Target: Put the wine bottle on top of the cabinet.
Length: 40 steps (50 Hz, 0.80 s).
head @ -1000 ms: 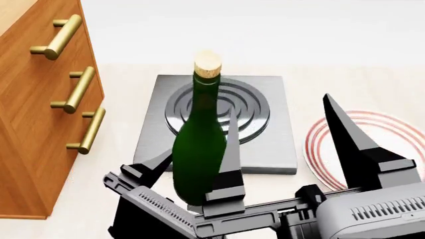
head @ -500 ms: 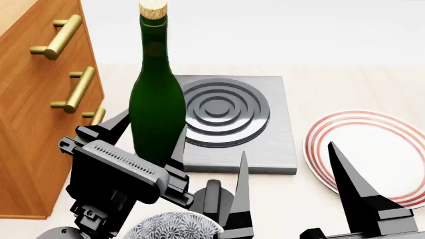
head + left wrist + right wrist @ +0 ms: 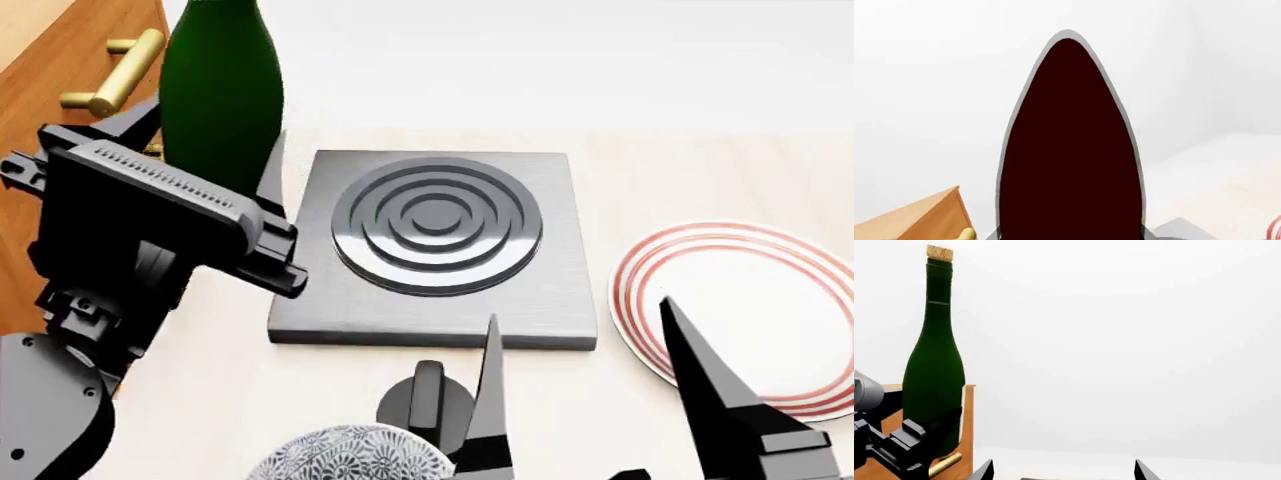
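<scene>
The wine bottle, dark green glass, hangs upright in front of the cabinet, its neck cut off by the top of the head view. My left gripper is shut on its lower body. In the right wrist view the whole bottle shows with its tan cork, reaching well above the cabinet's top edge. The middle of the left wrist view is filled by the bottle's dark body. My right gripper is open and holds nothing, low at the front.
A grey square hob with raised rings lies in the middle of the pale counter. To its right lies a white plate with red rings. A patterned bowl sits at the near edge. Brass handles stick out from the cabinet front.
The left gripper has carried the bottle up and to the left, from over the hob to beside the cabinet. The right gripper dropped low a second ago and has held still since.
</scene>
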Motion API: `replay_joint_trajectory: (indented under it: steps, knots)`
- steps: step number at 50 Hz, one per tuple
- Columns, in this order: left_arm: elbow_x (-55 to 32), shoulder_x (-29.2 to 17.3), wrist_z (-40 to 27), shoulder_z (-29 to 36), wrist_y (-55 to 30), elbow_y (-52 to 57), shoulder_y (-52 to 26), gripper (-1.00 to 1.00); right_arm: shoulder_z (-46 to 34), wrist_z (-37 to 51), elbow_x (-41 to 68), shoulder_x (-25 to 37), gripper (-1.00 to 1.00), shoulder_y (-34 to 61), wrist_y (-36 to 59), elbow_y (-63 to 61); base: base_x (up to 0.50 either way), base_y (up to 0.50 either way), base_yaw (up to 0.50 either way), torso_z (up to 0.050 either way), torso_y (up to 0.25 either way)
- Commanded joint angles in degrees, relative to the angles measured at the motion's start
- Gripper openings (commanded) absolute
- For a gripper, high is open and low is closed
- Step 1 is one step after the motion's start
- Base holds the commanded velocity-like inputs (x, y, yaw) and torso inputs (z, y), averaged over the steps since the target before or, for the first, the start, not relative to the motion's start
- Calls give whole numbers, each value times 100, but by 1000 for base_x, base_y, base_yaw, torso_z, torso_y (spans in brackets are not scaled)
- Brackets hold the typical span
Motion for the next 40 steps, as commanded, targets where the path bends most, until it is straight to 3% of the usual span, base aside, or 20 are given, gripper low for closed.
replay_joint_trajectory:
  steps: [1,13,21,40]
  knots:
    - [-439,-148,180,-499,-444,361,-704,-100,219,-82,-61,-75,100,-73,-121,89,0,0,0,10,10]
    - [-396,-292,253,-761,-877,-162,-1736,-100,212,-33,-40,-48,100,-74,-97,63,0,0,0,0,0]
    - [27,-399,400,-581,-855,-1186,-2434,-100,186,-61,-110,-40,100,-116,-175,173,0,0,0,0,1]
    - [206,-388,873,-493,-1327,-2119,-4246,-100,-13,-39,-222,-88,100,-52,-172,239,0,0,0,1,1]
